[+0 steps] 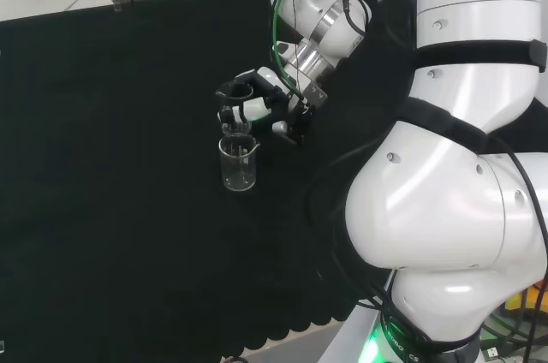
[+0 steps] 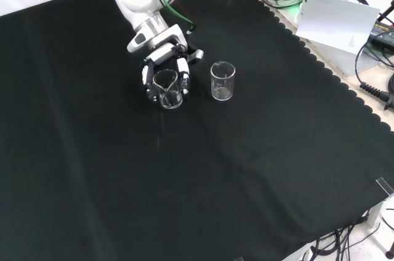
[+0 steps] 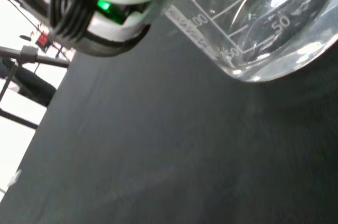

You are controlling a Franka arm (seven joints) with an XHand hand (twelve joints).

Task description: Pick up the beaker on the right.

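Front view, hand (image 2: 165,70) fingers curled round a clear beaker (image 2: 168,88), second beaker (image 2: 223,80) beside

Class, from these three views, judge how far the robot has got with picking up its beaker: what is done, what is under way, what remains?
Done: the hand has reached one beaker, and its fingers are curled round it. Under way: the lift; in the wrist view the beaker's base appears to sit above the cloth, though contact cannot be ruled out. Left: raising it clearly. The second beaker stands apart, untouched.
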